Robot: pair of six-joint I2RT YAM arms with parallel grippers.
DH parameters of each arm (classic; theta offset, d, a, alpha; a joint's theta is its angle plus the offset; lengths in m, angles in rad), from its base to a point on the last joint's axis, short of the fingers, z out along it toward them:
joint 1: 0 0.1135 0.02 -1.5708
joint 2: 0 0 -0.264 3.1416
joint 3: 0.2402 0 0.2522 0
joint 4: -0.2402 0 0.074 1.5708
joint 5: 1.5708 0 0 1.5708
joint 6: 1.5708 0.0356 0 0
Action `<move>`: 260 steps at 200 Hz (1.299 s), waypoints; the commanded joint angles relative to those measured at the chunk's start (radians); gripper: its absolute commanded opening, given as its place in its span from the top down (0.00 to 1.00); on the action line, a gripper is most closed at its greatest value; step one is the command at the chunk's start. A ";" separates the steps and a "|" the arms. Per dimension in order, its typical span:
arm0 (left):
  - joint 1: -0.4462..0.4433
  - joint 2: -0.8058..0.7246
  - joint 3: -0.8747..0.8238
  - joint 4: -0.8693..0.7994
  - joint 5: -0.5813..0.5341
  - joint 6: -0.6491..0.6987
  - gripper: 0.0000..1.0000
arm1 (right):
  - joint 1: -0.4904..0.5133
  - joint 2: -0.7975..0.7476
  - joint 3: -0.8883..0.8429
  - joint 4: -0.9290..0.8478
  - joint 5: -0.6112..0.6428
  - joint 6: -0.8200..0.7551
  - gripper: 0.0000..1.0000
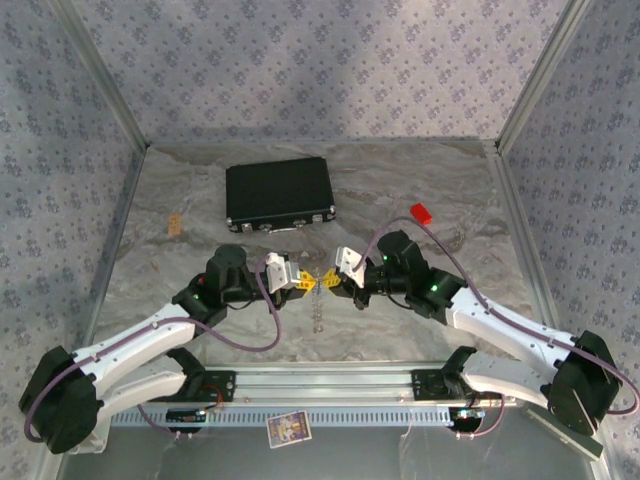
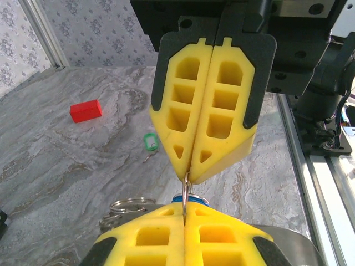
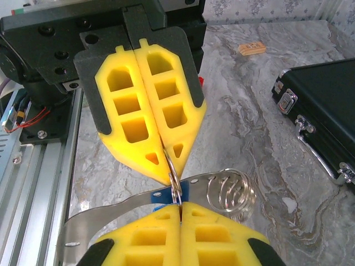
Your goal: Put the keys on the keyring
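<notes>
From above, you had the left gripper point(image 1: 303, 283) and right gripper point(image 1: 332, 282) meeting tip to tip over the middle of the table point(image 1: 400, 180), just in front of the black case point(image 1: 280, 192), with a thin chain point(image 1: 318, 315) trailing from that meeting point toward the bases. In the left wrist view, both grippers were closed, each pinching the same small ring point(image 2: 186, 188), which stood edge-on and spanned straight from one seam to the other, so its long axis ran along the line between your two arms. The blue key point(image 2: 176, 198) showed as a sliver right at the left gripper's tips, though you could not tell whether it was already threaded. The green key point(image 2: 150, 142) lay flat on the table, well apart, toward the red block point(image 2: 86, 111), and by that lay it was nearer your right arm. In the right wrist view, the keyring point(image 3: 111, 210) curved as a pale band just behind the pinch, with a coiled ring point(image 3: 230, 191) beside it and the blue key's head touching the small ring.
</notes>
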 commanded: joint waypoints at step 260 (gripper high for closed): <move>-0.004 -0.016 -0.018 0.162 0.091 -0.044 1.00 | 0.020 0.022 -0.007 0.122 -0.058 0.006 0.83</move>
